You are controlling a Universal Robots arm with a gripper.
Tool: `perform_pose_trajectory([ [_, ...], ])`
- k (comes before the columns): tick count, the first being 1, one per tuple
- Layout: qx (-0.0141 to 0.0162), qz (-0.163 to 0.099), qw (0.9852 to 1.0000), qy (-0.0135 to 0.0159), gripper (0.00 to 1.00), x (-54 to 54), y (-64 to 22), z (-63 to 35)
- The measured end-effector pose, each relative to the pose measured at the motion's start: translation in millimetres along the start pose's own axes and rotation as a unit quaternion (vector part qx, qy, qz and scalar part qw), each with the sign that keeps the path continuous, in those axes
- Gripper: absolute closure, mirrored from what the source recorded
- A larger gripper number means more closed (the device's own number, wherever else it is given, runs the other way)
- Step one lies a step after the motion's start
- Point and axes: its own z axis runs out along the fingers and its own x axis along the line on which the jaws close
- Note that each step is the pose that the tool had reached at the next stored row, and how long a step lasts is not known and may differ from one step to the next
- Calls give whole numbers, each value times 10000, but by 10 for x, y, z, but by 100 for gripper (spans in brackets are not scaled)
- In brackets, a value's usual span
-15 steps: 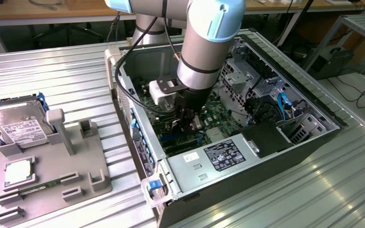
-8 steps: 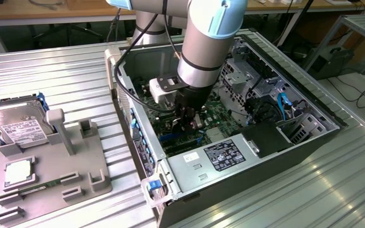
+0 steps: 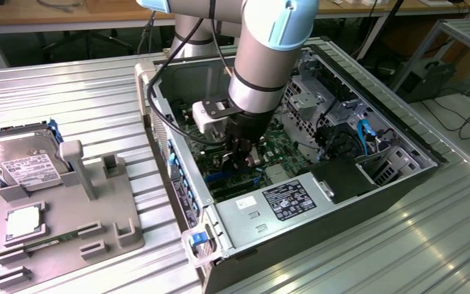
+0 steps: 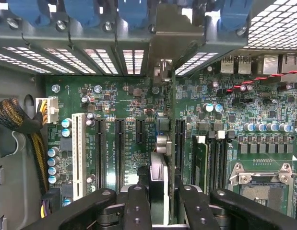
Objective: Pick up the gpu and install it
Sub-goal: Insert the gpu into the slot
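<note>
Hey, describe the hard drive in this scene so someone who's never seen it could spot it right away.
Start at the open computer case the arm reaches into, then look toward the exterior view's left to the grey holder tray on the ribbed metal table. The hard drive stands tilted at the tray's far end. It is the boxy silver block with a white label and blue side rails, unlike the flat square chip nearer the camera.

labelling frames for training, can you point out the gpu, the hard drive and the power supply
gpu (image 4: 171, 143): wrist view, the card's upper edge, seen edge-on.
hard drive (image 3: 24, 160): exterior view, its white label.
power supply (image 3: 259, 211): exterior view, its silver top, beside the label.
</note>
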Motion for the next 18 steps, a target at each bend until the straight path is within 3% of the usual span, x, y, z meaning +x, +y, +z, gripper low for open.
perform_pose_trajectory([
  [10, -10, 1, 10000, 1, 72, 5, -1, 91],
  [18, -10, 0, 10000, -1, 72, 4, -1, 95],
])
